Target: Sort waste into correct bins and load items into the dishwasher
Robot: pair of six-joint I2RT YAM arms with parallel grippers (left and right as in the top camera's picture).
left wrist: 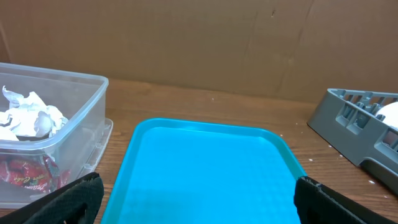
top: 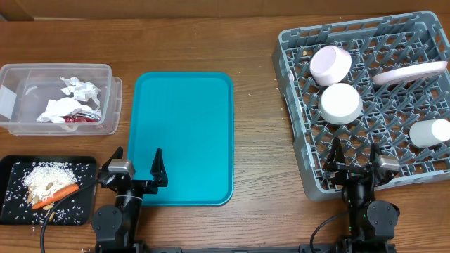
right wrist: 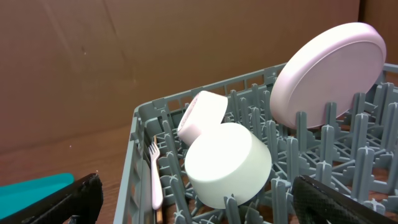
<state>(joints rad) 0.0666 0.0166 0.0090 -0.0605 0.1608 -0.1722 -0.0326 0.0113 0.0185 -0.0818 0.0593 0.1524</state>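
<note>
- Wooden counter [top: 253, 105], cardboard wall behind; I see nothing loose on it.
- Waste: napkins [top: 70, 98] and red wrapper [top: 81, 119] are in the clear tub [top: 56, 67]. Rice [top: 46, 176] and carrot [top: 62, 190] are in the black tray [top: 84, 163], near-left corner.
- Dishes: pink bowl [top: 330, 63], white bowl [top: 341, 103], pink plate [top: 410, 72] and cup [top: 430, 132] are all inside the rack [top: 295, 133]. Fork [right wrist: 155, 183] stands against the rack's left wall in the right wrist view. Stick: can't find it in any view.
- Teal tray [top: 186, 105], between bins and rack, is bare.
- Step, my read: sorting and loading look done, or at the final check. The next move needs no grasp. At most confirm where the stick went, then keep both arms clear of the rack pegs and tub wall.
- Left gripper [top: 137, 166]: spread wide and empty, well above the teal tray's near-left corner, aimed at the back wall.
- Right gripper [top: 356, 156]: spread wide and empty, at the rack's near edge, aimed at the white bowl. Appears to touch nothing.
- Both arms are folded at the counter's near edge.
</note>
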